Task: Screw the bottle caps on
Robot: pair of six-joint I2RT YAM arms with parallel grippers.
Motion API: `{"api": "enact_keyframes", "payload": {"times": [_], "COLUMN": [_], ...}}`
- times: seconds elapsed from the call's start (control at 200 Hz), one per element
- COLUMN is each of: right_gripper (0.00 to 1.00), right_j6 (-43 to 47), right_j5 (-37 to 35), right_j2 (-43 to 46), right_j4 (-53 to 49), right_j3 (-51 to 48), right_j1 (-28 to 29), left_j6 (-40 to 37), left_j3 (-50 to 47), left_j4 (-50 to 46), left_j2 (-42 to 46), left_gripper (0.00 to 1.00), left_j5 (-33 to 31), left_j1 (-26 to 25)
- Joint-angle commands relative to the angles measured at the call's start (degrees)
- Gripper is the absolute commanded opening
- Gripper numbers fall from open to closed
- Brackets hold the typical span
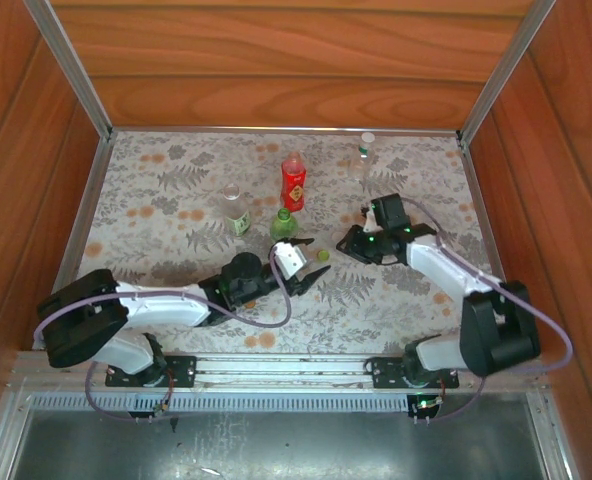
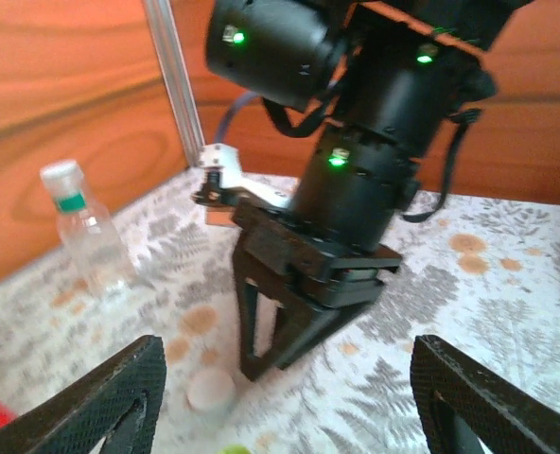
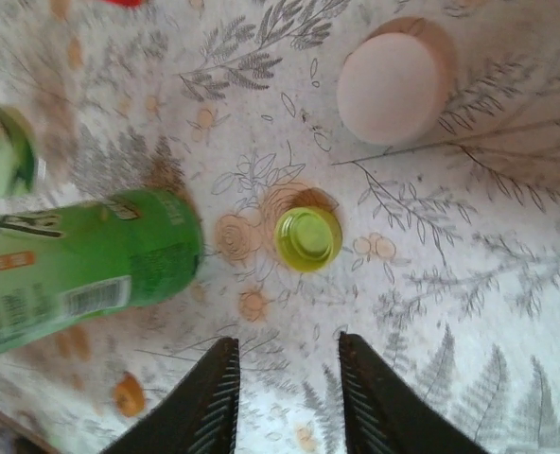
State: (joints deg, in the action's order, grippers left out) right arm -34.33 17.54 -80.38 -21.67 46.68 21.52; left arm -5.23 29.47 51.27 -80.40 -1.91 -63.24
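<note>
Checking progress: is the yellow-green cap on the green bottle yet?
Off: the yellow-green cap lies on the table, apart from the green bottle.

Four bottles are counted: one red bottle [image 1: 293,185], one green bottle [image 1: 283,224], and two clear, namely a labelled clear bottle [image 1: 237,212] and a capped clear bottle [image 1: 365,160]. Three loose caps are counted: a yellow-green cap [image 3: 308,238] just ahead of the right gripper [image 3: 287,345], a loose white cap [image 3: 393,87] further ahead and a loose orange cap. One fitted white cap [image 2: 61,175] is counted. Two grippers are counted with the left gripper [image 1: 308,262].
</note>
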Motion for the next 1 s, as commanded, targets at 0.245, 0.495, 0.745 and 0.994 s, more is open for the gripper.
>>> {"api": "enact_keyframes", "payload": {"times": [0.245, 0.495, 0.745, 0.994], "right_gripper": [0.22, 0.22, 0.16, 0.0], "right_j6": [6.9, 8.2, 8.9, 9.3], "right_j5": [-0.5, 0.5, -0.4, -1.8], "right_j2": [-13.4, -18.0, -19.7, -20.4], "right_j4": [0.9, 0.4, -0.4, -1.3], "right_j3": [6.6, 7.5, 7.8, 7.8], "right_j1": [2.6, 2.7, 2.7, 2.7], "left_j6": [6.6, 5.9, 5.9, 5.9], "left_j3": [-7.7, -8.0, -7.9, -7.3], "left_j4": [0.0, -0.1, -0.2, -0.4], "left_j2": [7.7, 7.6, 7.5, 6.5], "left_gripper": [0.83, 0.85, 0.86, 0.86], "left_j5": [-8.0, -8.7, -8.8, -8.2], "left_j1": [-0.2, -0.1, -0.1, -0.1]}}
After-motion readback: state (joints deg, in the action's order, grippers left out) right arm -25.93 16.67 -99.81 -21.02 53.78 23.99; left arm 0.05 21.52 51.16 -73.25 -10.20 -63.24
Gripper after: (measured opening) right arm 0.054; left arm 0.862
